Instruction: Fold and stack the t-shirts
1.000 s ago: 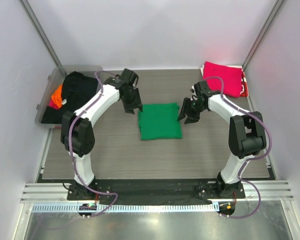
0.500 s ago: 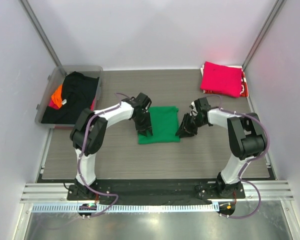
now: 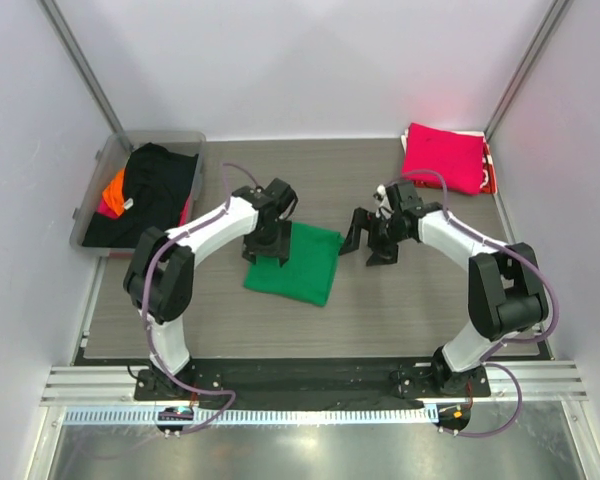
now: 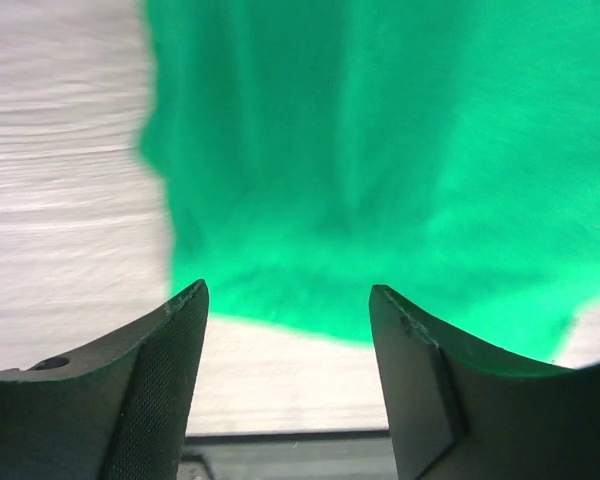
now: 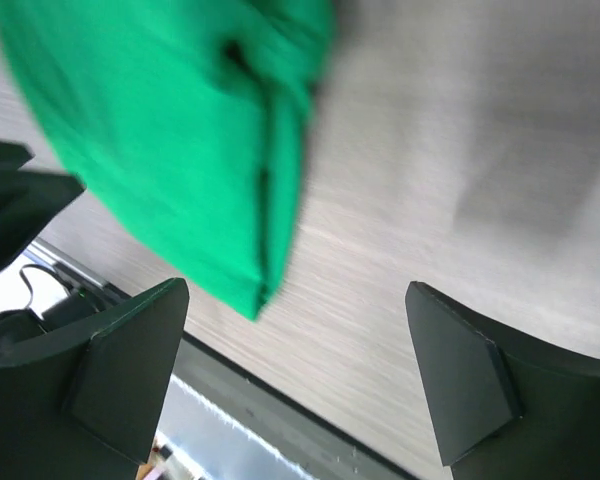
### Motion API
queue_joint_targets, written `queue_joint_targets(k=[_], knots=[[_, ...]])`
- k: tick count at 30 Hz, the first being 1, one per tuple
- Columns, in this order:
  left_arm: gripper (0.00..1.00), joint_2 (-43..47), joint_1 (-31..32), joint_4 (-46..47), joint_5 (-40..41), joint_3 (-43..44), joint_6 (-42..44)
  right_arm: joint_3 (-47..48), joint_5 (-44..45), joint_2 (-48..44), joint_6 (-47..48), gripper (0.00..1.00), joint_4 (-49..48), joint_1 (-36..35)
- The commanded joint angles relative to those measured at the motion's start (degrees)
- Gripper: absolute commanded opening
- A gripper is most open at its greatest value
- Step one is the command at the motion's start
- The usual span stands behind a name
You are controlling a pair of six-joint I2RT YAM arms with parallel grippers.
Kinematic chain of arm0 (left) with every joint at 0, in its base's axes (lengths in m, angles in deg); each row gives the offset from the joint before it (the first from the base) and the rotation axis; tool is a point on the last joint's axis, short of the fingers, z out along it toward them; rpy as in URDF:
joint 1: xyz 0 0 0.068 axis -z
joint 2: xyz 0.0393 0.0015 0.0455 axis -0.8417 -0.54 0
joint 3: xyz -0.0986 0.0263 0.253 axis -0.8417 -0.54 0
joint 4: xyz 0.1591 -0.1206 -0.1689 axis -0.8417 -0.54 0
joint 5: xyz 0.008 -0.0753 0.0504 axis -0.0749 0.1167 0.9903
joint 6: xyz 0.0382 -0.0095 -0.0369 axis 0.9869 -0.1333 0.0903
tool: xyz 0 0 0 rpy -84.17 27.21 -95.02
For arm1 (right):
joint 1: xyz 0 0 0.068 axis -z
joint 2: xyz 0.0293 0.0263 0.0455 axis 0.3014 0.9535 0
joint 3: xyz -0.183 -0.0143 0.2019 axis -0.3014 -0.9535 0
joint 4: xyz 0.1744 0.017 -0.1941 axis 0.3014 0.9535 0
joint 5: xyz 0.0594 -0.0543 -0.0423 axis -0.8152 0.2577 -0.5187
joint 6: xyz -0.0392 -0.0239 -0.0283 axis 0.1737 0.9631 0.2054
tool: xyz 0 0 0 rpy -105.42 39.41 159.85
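Note:
The folded bright green t-shirt (image 3: pixel 298 263) lies skewed on the table's middle. My left gripper (image 3: pixel 265 245) hovers over its far-left edge, open and holding nothing. In the left wrist view the green t-shirt (image 4: pixel 380 150) fills the space beyond the open left gripper (image 4: pixel 288 290). My right gripper (image 3: pixel 366 240) is open just right of the shirt, clear of it. In the right wrist view the green t-shirt (image 5: pixel 170 130) shows its folded corner, with the right gripper (image 5: pixel 298 288) wide open over bare table. A folded magenta-pink t-shirt (image 3: pixel 442 157) rests at the back right.
A clear plastic tub (image 3: pixel 105 160) at the back left holds a black t-shirt (image 3: pixel 158 180) and an orange one (image 3: pixel 113 187). White walls and metal posts enclose the table. The arm bases and a metal rail (image 3: pixel 310 385) run along the near edge.
Both grippers have opened. The green t-shirt has slid toward the front left and turned askew. The right gripper has pulled back off its right edge.

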State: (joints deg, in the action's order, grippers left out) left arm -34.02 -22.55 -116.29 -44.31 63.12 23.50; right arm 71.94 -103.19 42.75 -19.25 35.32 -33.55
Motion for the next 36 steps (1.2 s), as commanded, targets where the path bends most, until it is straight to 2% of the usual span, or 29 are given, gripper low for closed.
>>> queue_joint_targets(k=[1,4,8,14,20,23,24,26,27,29,30,32,36], knots=[[0.68,7.6,0.1,-7.7,4.8,6.5,4.3,5.3,-0.6,0.6,2.5,0.97,-0.7,0.1],[0.69,11.1,0.1,-10.5,5.2,8.7,3.7,8.0,-2.3,3.7,2.5,0.97,-3.5,0.1],[0.69,18.6,0.1,-12.2,7.1,6.3,2.9,12.6,-4.0,11.2,2.8,0.93,-5.1,0.1],[0.69,28.5,0.0,-13.3,9.8,-2.9,1.8,16.3,-4.5,17.8,3.9,0.81,-7.7,0.1],[0.7,35.5,-0.1,-14.9,11.1,-8.8,0.0,15.4,-7.4,23.1,2.7,0.66,-12.7,0.2],[0.69,38.2,-0.1,-15.0,11.8,-10.2,-0.6,14.2,-8.6,24.8,2.9,0.48,-15.0,0.2],[0.7,38.9,-0.1,-14.6,12.2,-10.8,-0.7,14.0,-9.2,25.1,3.1,0.29,-16.2,0.3],[0.69,40.4,-0.2,-13.8,14.2,-13.0,-0.8,13.1,-10.4,24.9,3.5,0.14,-17.0,0.2],[0.68,41.1,-0.2,-13.7,15.2,-13.7,-1.0,13.1,-10.5,24.6,3.9,0.01,-16.6,0.2],[0.68,43.8,-0.1,-12.8,18.3,-16.3,-1.1,13.6,-10.0,22.4,5.7,0.01,-15.4,0.3],[0.68,44.7,-0.2,-12.6,19.2,-17.1,-1.2,14.3,-8.9,21.2,6.8,0.01,-11.8,0.5],[0.68,47.9,-0.2,-12.1,20.8,-18.3,-2.2,17.3,-3.7,18.3,10.4,0.01,-7.3,0.9],[0.72,51.9,-0.2,-8.5,20.4,-20.7,-2.6,22.4,3.3,15.2,15.1,0.01,1.6,2.6]])
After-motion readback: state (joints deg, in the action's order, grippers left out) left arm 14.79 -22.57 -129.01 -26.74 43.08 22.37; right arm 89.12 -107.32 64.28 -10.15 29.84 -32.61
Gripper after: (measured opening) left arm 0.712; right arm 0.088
